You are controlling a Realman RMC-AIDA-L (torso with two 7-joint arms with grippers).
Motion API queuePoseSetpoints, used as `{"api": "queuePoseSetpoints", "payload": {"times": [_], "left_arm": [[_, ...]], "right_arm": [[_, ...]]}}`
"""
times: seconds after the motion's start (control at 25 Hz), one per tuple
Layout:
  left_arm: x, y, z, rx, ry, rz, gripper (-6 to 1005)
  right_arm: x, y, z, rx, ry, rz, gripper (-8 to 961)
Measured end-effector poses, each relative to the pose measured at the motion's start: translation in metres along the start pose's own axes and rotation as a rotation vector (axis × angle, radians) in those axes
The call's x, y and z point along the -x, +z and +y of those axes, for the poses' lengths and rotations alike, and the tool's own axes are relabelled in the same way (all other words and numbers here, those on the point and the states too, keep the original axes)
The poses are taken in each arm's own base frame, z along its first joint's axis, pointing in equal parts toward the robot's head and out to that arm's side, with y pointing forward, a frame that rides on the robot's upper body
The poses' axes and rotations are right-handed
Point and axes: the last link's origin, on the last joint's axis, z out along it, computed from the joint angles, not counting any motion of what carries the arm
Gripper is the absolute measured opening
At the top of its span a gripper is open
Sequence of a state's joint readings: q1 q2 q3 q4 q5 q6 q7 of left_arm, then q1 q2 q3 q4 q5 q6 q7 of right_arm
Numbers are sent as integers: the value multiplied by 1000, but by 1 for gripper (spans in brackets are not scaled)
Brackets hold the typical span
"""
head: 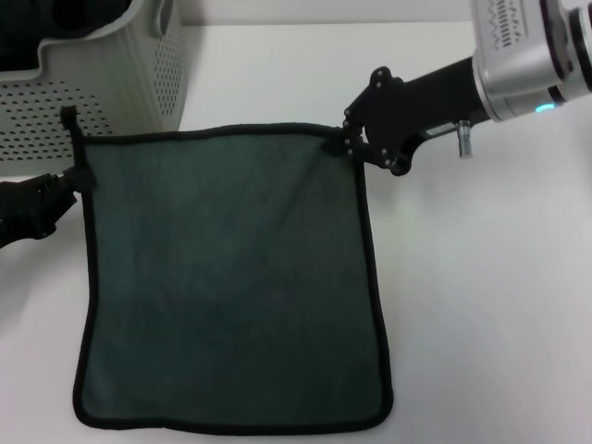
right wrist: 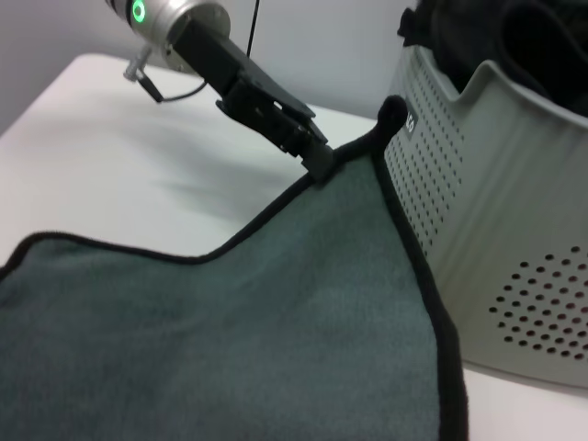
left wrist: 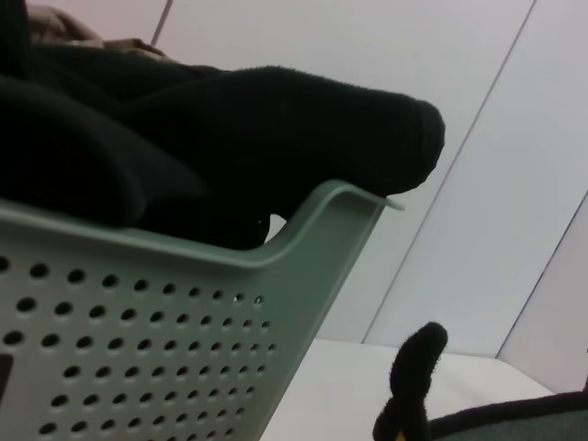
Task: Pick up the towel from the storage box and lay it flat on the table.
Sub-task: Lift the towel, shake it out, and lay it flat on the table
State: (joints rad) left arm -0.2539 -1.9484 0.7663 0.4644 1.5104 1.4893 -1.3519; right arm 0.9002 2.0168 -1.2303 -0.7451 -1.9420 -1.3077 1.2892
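The towel point(head: 231, 277) lies spread on the white table point(head: 481, 296), dark green-grey side up, with black edging all round. My left gripper point(head: 81, 176) is shut on its far left corner, beside the storage box point(head: 111, 83). That corner's tip sticks up above the fingers. My right gripper point(head: 347, 143) is shut on the far right corner. The right wrist view shows the towel point(right wrist: 230, 340), the left gripper point(right wrist: 317, 163) pinching its edge, and the box point(right wrist: 496, 211). The left wrist view shows the box wall point(left wrist: 138, 340) and the raised towel corner point(left wrist: 418, 367).
The box stands at the far left of the table, just behind the towel's far left corner. Dark cloths point(left wrist: 230, 138) are heaped inside it and hang over its rim. Bare white tabletop lies to the right of the towel and behind it.
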Motion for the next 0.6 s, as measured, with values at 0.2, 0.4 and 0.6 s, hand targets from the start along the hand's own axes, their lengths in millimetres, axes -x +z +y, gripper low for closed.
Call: {"api": "queuePoseSetpoints", "payload": {"times": [0.2,0.4,0.6], "left_arm": [[0,1,-2,-14,-2,7,18],[-1,3,-3,-24,0,7,18],[-2,5,-5,-31,2,6,19]], "right_arm": [[4,6,-7,-1,-42,50,15],[4,8,-10,-17,-49,63,16],[3,9,-12,-35,-49,70,17]]}}
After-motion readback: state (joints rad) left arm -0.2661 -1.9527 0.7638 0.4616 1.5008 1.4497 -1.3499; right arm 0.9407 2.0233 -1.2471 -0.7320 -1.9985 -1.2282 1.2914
